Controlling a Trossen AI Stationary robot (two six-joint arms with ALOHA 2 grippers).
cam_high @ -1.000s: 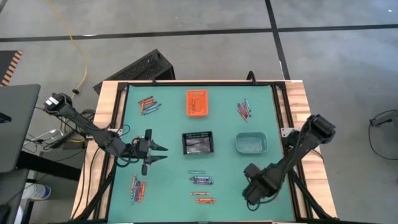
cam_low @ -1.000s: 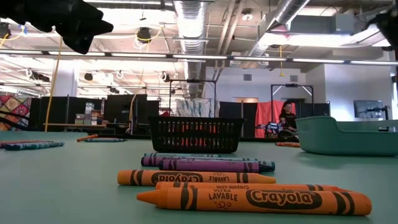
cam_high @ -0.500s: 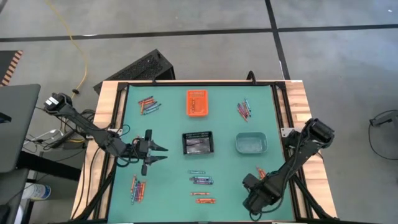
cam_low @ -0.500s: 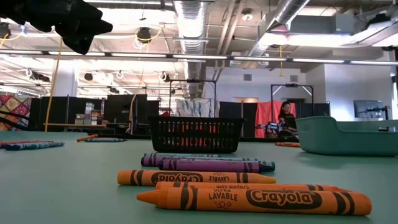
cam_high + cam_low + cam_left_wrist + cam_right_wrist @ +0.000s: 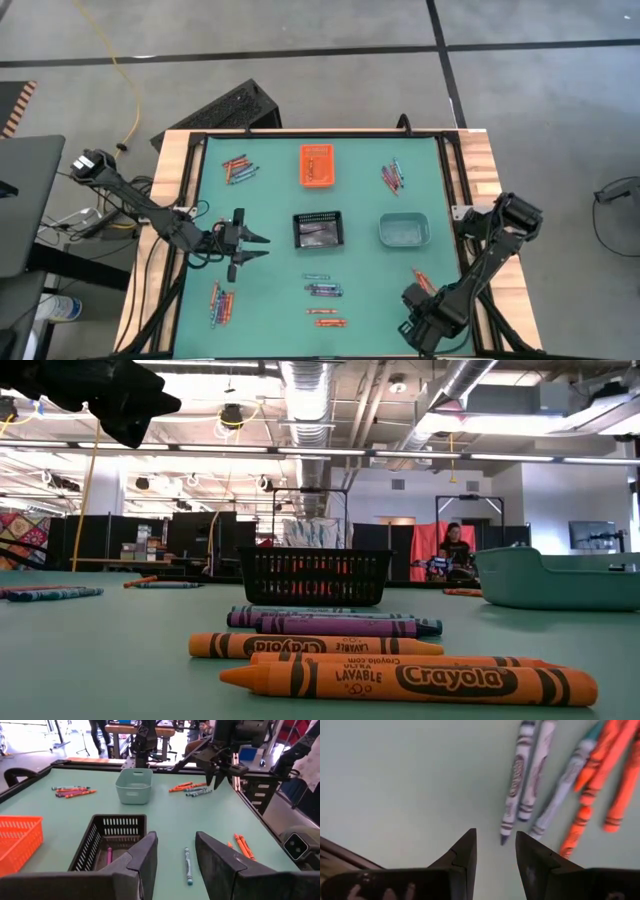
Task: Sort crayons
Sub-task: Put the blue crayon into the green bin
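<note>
The crayons lie in small groups on the green table: far left (image 5: 238,168), far right (image 5: 392,176), near left (image 5: 220,303), near middle (image 5: 322,290) and near right (image 5: 421,279). My right gripper (image 5: 425,320) is open and points down at the near right corner. In its wrist view (image 5: 495,852) purple (image 5: 516,780), teal (image 5: 565,785) and orange crayons (image 5: 600,765) lie just beyond its fingertips. My left gripper (image 5: 252,245) is held open and level, left of the black mesh bin (image 5: 110,845), with nothing between its fingers (image 5: 175,862).
Orange bin (image 5: 317,165) at the far middle, black mesh bin (image 5: 319,230) in the centre, teal bin (image 5: 403,230) to its right. A purple crayon (image 5: 109,855) lies in the mesh bin. A raised black frame (image 5: 190,200) runs round the table.
My right gripper has moved toward the table's near edge and a little down, still open. This has uncovered the crayons at the near right. The left arm and all crayons have kept still.
</note>
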